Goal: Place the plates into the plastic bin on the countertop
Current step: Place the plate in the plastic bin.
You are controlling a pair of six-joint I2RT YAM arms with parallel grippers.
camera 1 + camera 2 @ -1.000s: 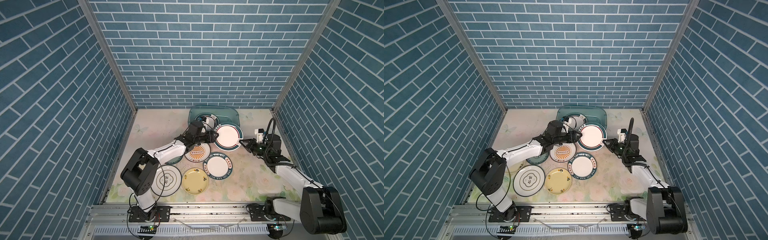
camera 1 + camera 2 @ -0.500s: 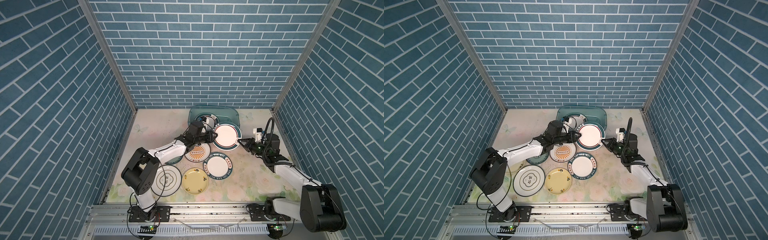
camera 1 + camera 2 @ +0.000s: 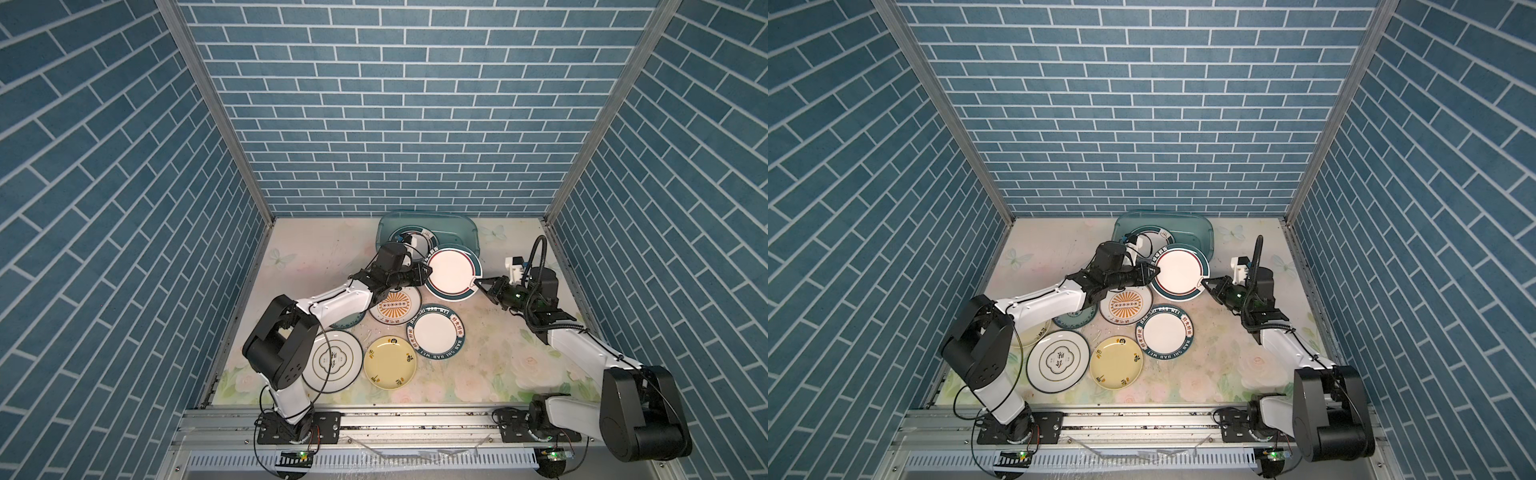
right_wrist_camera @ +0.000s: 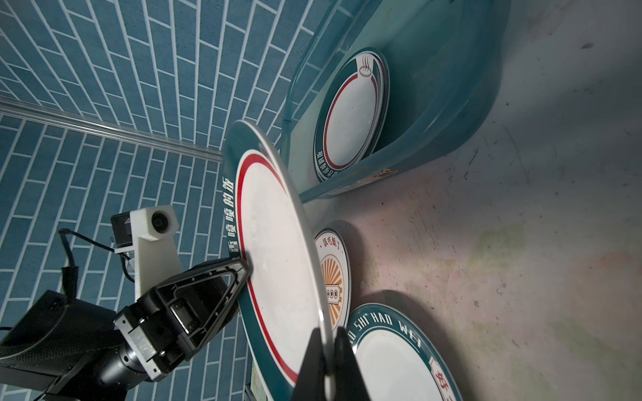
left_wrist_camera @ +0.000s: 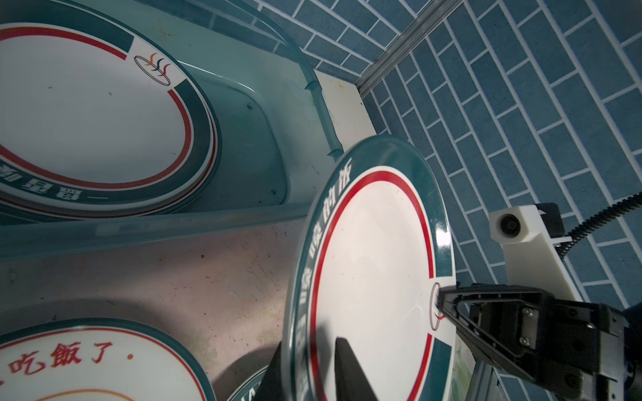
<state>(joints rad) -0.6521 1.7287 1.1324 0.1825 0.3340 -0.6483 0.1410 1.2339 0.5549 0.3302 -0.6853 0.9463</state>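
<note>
A white plate with a teal rim and red ring [image 3: 452,272] [image 3: 1179,272] hangs tilted just in front of the plastic bin [image 3: 469,224] [image 3: 1204,222]. My left gripper [image 3: 424,272] [image 5: 307,343] is still closing on its left rim, one finger behind and one on the face. My right gripper [image 3: 478,284] [image 4: 326,330] is shut on the opposite rim. A matching plate [image 3: 409,241] [image 5: 87,114] lies in the bin. On the countertop [image 3: 324,257] lie an orange sunburst plate [image 3: 395,307], a lettered-rim plate [image 3: 435,330], a yellow one [image 3: 390,368] and a black-ringed one [image 3: 332,361].
A teal floral plate [image 3: 1075,320] and a pale plate [image 3: 1032,332] lie partly under my left arm. The bin stands against the back brick wall [image 3: 395,145]. Brick side walls close in left and right. Bare countertop lies at the right [image 3: 498,353].
My left gripper's jaws have narrowed onto the held plate's left rim. The plate and the right gripper have shifted only slightly to the left.
</note>
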